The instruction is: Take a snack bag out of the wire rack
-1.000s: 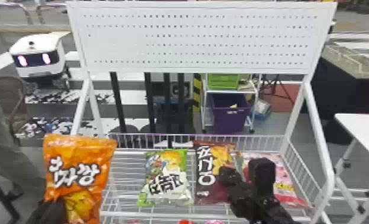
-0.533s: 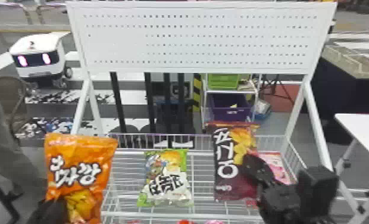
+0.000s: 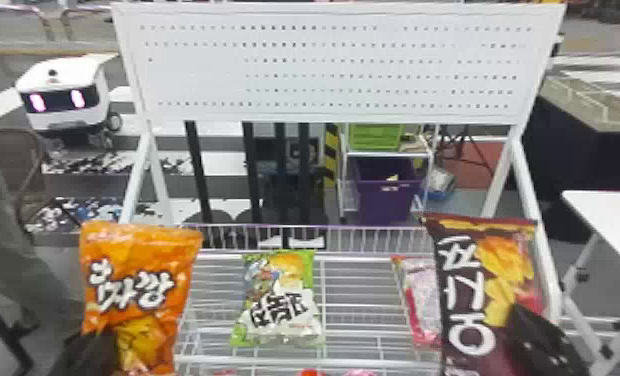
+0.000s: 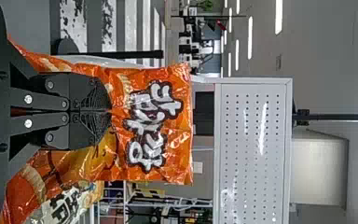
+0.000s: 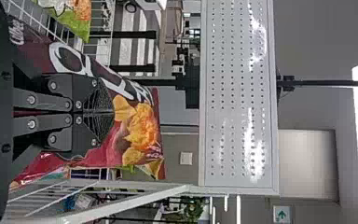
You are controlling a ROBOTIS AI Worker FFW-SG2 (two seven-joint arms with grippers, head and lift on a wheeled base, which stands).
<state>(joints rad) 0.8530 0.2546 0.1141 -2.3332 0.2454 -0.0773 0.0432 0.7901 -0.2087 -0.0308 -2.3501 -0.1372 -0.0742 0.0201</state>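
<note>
perforated panel (image 3: 324, 67) — left fingers (image 3: 88, 353) clamp crinkled orange bag (image 3: 141, 260); right fingers (image 3: 539, 342) clamp glossy maroon bag (image 3: 499, 260)

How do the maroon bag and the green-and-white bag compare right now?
The maroon bag is held in the right gripper; the green-and-white bag lies in the wire rack.
The maroon bag carries big white lettering, the green-and-white bag black lettering.
The maroon bag is partly covered by the gripper, while the green-and-white bag's printed face is uncovered.
Both have food pictures.
</note>
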